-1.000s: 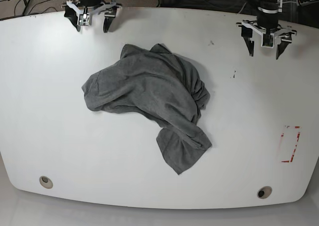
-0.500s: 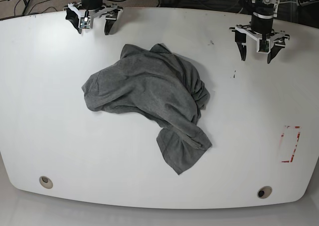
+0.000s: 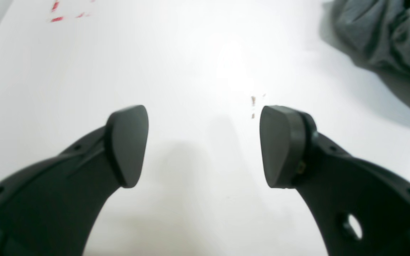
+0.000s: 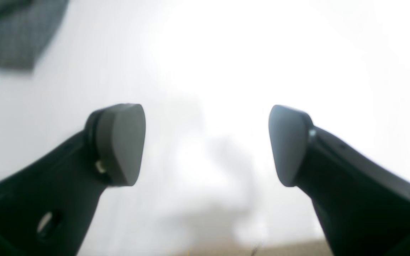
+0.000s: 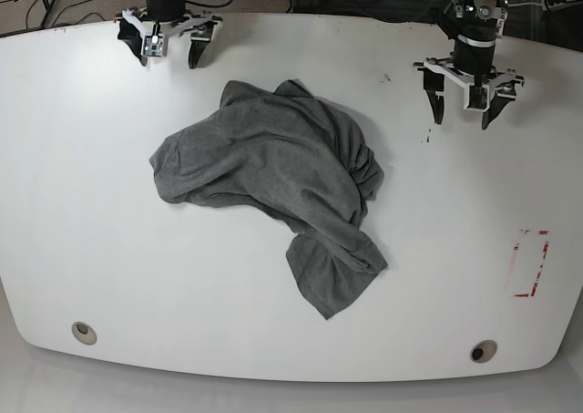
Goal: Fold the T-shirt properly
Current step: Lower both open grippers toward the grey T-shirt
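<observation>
The T-shirt (image 5: 273,180) lies crumpled in a heap near the middle of the white bench (image 5: 82,249), unfolded, its long axis slanting from the far-left bunched body toward a tail of cloth at the near right. The left claw (image 5: 463,112) hovers over bare bench to the heap's right in the base view, spread wide and holding nothing, with the cloth's edge showing at the upper right of its wrist view. The right claw (image 5: 166,50), open wider and empty, hangs by the far edge beyond the heap; I judge the two about equally near, each needing to reach inward to a hem or shoulder.
</observation>
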`<action>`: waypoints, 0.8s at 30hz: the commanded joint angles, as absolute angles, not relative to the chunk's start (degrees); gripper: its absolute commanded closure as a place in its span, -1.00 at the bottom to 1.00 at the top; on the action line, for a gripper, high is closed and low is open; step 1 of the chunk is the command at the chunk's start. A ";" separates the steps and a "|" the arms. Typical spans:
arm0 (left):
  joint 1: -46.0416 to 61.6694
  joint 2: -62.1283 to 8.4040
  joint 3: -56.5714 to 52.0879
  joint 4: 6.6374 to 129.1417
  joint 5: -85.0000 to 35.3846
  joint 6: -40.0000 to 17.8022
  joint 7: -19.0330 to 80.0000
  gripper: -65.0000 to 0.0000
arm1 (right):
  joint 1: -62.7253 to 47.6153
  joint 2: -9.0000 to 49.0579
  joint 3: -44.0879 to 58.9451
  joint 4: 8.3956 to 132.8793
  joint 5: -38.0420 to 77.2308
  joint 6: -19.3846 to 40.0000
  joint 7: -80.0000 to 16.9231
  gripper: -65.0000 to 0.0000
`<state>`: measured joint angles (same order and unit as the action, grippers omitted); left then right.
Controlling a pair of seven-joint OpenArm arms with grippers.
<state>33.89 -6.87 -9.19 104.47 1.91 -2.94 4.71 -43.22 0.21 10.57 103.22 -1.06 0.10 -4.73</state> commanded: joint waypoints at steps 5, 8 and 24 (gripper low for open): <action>29.30 -7.38 -6.35 105.30 3.58 -1.51 2.85 -0.38 | -39.29 1.00 11.01 106.07 0.42 -0.01 -5.13 -0.60; 27.69 -7.53 -5.08 105.01 3.69 -1.08 2.91 -0.39 | -37.64 1.44 10.84 106.69 1.19 0.02 -5.43 -0.60; 23.46 -6.59 -6.84 97.85 -1.40 -1.76 3.73 -0.40 | -34.84 3.94 5.90 107.37 0.39 0.28 -14.31 -0.59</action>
